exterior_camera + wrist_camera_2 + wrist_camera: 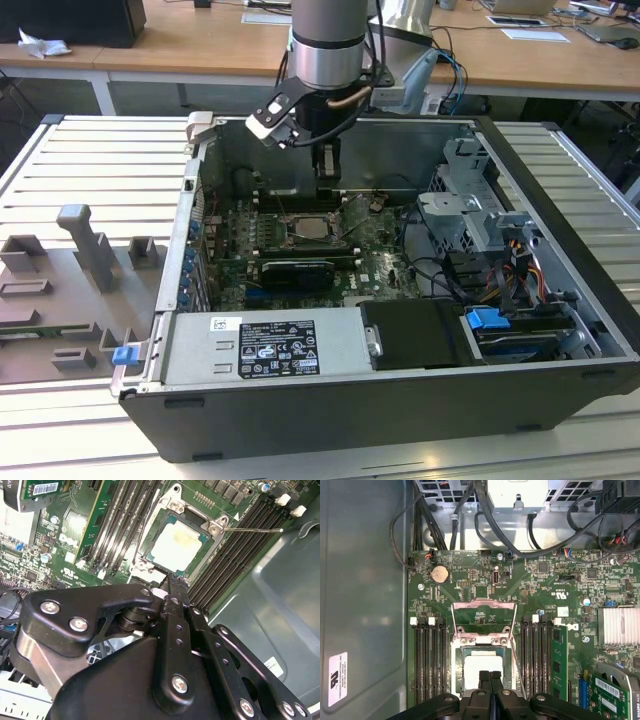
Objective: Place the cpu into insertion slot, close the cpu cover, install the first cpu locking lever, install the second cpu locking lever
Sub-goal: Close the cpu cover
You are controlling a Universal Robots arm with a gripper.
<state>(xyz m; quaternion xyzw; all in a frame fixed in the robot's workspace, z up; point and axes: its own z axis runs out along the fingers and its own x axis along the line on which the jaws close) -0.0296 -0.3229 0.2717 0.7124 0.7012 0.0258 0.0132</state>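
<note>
**A:** Slatted metal counter, open PC case across its middle, wooden desks behind. Jaw state?

**B:** Gripper has its jaws pressed together with nothing between them. Tips sit right over the cpu. Gap, not contact.

**A:** Cpu position?

**B:** Seated flat in the insertion slot, pale top up, same in both wrist views.

**A:** Cover?

**B:** The cpu cover is flipped up off the slot, green board visible through its window. One locking lever is unlatched, sticking out over the memory slots.

**A:** Further out?

**B:** Black card just beside the slot. Labelled grey box along the case wall. Grey fixture blocks near the counter edge on the exterior view's left.
</note>
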